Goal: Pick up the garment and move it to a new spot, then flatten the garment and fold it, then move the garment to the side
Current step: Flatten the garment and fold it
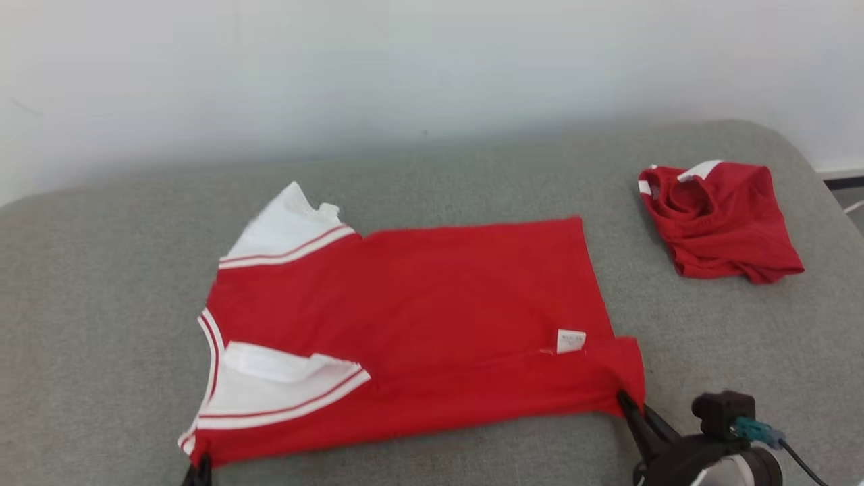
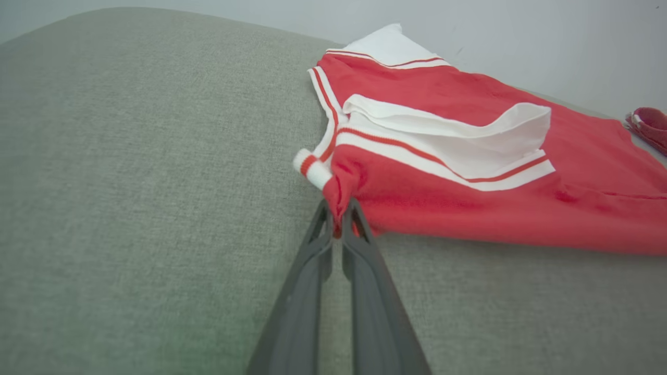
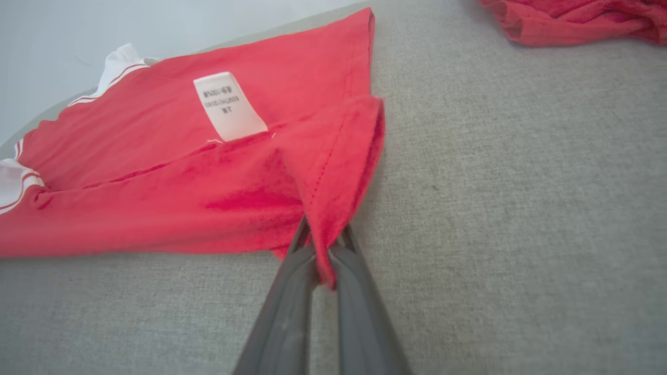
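Head view: red-and-white jersey point(image 1: 418, 317) lay spread mid-counter point(image 1: 101, 304), mostly smooth. Flattening judged done; fold and side move left. Crumpled red garment point(image 1: 722, 223) well apart, right.
Left wrist view: left end effector point(image 2: 338, 219) pinched closed on the near corner by the striped trim.
Right wrist view: right end effector point(image 3: 320, 250) clamped on the hem corner; care label point(image 3: 229, 107) exposed.

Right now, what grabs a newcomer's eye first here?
The red shirt with white sleeves lies spread across the middle of the grey padded surface. Both near corners are pinched: left gripper at the shoulder corner, right gripper at the hem corner. A second red garment sits crumpled at the far right.
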